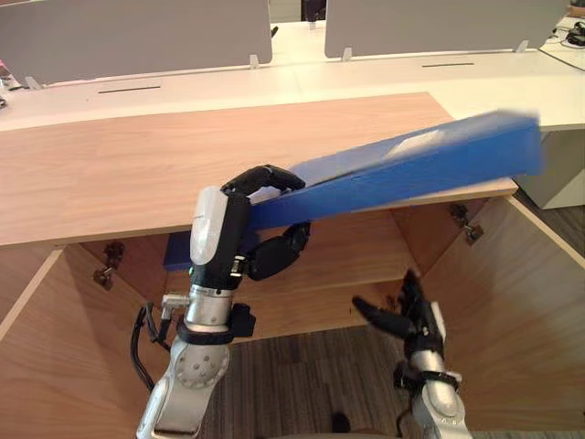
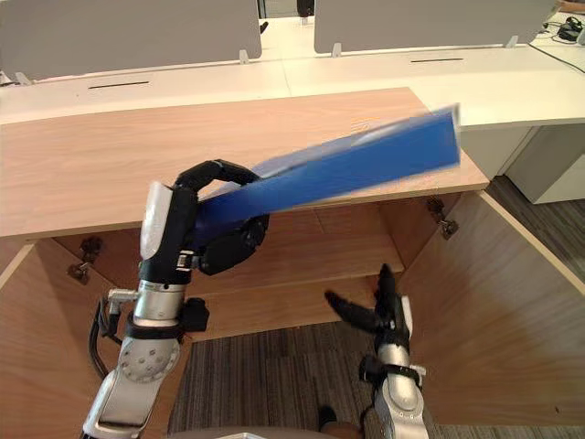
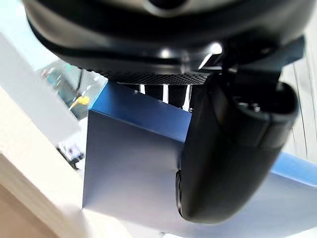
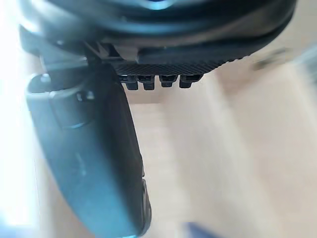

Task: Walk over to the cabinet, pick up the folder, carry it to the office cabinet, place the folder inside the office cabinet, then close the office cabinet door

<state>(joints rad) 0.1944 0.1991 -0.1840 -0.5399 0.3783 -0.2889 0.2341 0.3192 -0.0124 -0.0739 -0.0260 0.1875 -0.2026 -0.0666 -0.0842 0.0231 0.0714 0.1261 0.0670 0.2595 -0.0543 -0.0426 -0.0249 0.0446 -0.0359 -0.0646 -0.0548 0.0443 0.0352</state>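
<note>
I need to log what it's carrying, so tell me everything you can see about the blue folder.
The folder is plain blue, thick and box-like, with a paler patch on its upper face. The left hand grips its lower end, fingers and thumb clamped round it. It tilts upward toward the robot's right, its raised end over the wooden cabinet top; whether it touches the wood cannot be told.

left hand (image 1: pixel 234 225) raised, fingers curled in grip | right hand (image 1: pixel 416 316) low, fingers spread
</note>
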